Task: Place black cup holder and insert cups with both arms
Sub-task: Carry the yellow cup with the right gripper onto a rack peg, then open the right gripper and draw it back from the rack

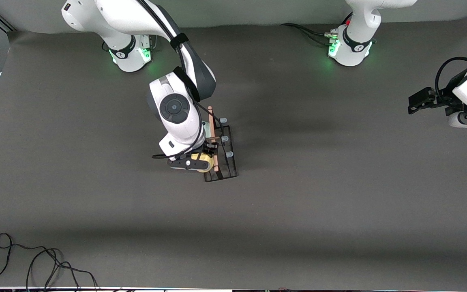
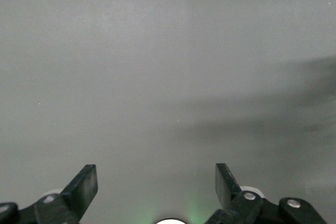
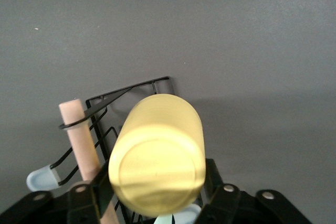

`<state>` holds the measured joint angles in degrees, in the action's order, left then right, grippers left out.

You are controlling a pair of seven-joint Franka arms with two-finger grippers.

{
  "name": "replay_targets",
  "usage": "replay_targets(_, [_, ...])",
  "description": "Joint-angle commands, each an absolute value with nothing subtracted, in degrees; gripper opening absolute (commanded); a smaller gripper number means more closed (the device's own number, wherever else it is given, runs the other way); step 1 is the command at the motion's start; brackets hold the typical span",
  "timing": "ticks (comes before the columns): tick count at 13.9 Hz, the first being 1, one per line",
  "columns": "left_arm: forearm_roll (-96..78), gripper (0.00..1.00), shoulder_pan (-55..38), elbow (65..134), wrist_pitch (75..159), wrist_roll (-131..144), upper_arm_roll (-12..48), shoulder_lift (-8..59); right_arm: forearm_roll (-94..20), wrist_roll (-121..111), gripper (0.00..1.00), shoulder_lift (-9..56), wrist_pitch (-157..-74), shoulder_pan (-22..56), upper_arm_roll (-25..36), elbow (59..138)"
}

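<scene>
Apparently right gripper [image 1: 201,161] releasing yellow cup [image 3: 157,153] over holder [image 1: 225,162].

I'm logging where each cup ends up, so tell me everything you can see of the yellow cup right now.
The yellow cup is a small plain tumbler, pale yellow, smooth and matte like plastic. It is turned so its flat round base faces the right wrist camera. The right gripper is opening to release it, a finger on each side. It sits at the black cup holder, beside the wooden handle rod, over the rack's end nearer the front camera. Whether it is on a peg is hidden.
</scene>
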<state>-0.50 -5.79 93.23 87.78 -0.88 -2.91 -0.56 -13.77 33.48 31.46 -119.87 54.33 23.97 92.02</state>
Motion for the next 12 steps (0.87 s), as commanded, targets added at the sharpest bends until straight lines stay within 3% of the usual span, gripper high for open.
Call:
replay_targets(1, [0.5,1.0,-6.5,92.1,87.1,-1.1,-3.3,-0.1,-15.1,33.6,0.96,31.5,-119.5,53.7,24.9,90.4])
replay_targets(6, [0.4,1.0,-6.5,92.1,87.5,-1.1,-3.3,0.0,-15.1,27.1,0.96,28.2,-115.0,49.8,25.0,89.9])
replay_targets(9, [0.4,1.0,-6.6,92.1,87.5,-1.1,-3.3,0.0,-14.3,18.9,0.99,23.1,-108.1,44.9,25.3,90.5])
replay_targets(12, [0.4,1.0,-6.6,92.1,87.5,-1.1,-3.3,0.2,-14.3,7.2,1.0,17.5,-101.8,43.7,31.3,92.4])
